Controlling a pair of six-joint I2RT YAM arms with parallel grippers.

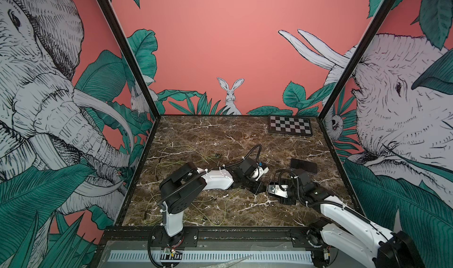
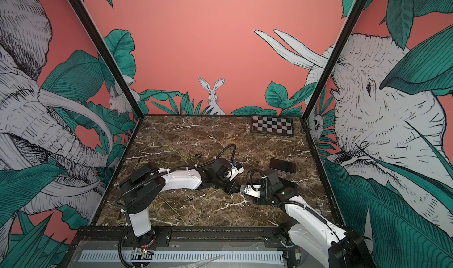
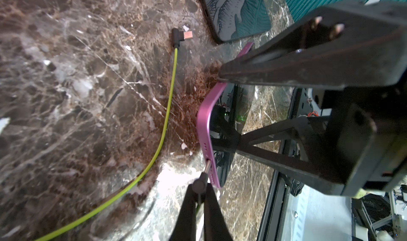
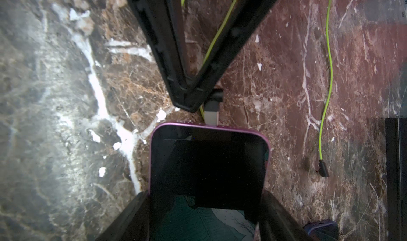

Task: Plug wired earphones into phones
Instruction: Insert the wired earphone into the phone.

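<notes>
We note right tool (image 4: 203, 194) clamps phone (image 4: 209, 160) across its width; long axis runs out from it, port end facing left tool (image 3: 200, 189), closed on plug (image 4: 212, 106), tip at port.

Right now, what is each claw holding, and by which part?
The right claw clamps the pink-edged phone across its long sides. The left claw pinches an earphone plug by its dark body, tip at the phone's short edge.
</notes>
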